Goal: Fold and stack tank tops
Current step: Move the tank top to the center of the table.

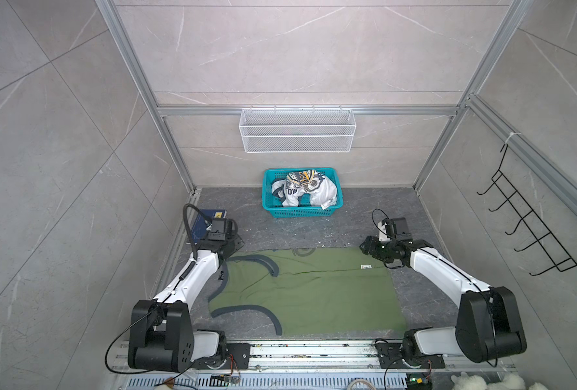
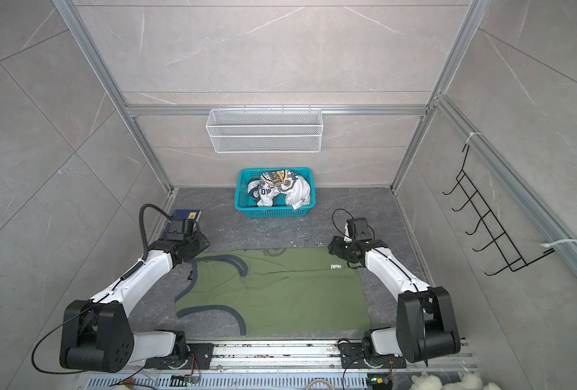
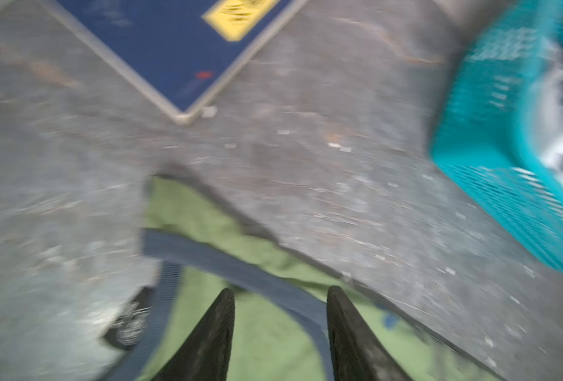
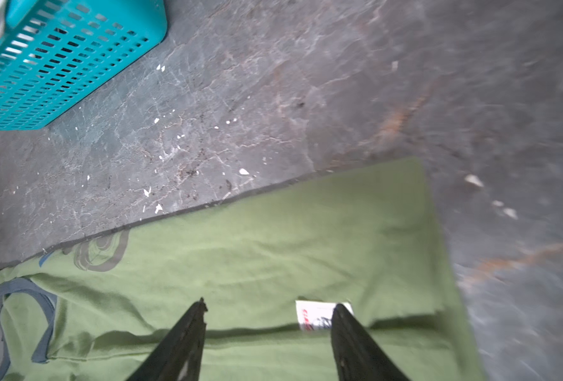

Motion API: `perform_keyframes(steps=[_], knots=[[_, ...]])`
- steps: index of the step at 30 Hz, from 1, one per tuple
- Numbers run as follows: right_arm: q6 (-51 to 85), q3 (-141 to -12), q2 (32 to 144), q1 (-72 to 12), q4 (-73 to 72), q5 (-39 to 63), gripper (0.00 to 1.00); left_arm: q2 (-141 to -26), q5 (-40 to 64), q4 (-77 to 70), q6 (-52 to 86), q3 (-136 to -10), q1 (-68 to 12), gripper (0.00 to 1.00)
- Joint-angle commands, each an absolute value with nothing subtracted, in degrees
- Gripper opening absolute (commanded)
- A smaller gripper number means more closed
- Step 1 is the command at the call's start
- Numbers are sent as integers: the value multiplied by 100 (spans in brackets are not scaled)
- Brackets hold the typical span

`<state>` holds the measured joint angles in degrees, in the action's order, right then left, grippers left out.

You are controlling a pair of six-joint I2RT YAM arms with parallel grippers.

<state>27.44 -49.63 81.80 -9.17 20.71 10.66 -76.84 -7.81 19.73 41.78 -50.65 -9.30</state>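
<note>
Lying flat, olive tank top (image 1: 314, 293), far corners beneath parted jaws

Even diffuse light, soft shadows, top views sharp with wide-angle bowing, left wrist view motion-blurred, right wrist view edge-smeared.

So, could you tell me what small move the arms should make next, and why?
Probably lower both arms to the far long edge and grasp it. The left gripper and right gripper stand open above the olive tank top, and its far edge is not folded in yet.
</note>
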Motion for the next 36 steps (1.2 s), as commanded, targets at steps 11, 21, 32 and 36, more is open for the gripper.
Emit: perform_keyframes(steps=[11, 21, 32, 36], knots=[[3018, -5336, 9718, -795, 1994, 882, 63, -8971, -383, 1164, 4375, -4408, -1164, 46], [3134, -5745, 10532, -365, 1863, 796, 63, -9885, -109, 718, 4456, -4683, -1129, 45], [3236, -6916, 11443, -4, 2039, 948, 62, -10657, 61, 587, 4536, -5754, -1142, 44], [3140, -7060, 11389, 51, 1953, 1111, 64, -10581, 49, 806, 4509, -6003, -1176, 47]])
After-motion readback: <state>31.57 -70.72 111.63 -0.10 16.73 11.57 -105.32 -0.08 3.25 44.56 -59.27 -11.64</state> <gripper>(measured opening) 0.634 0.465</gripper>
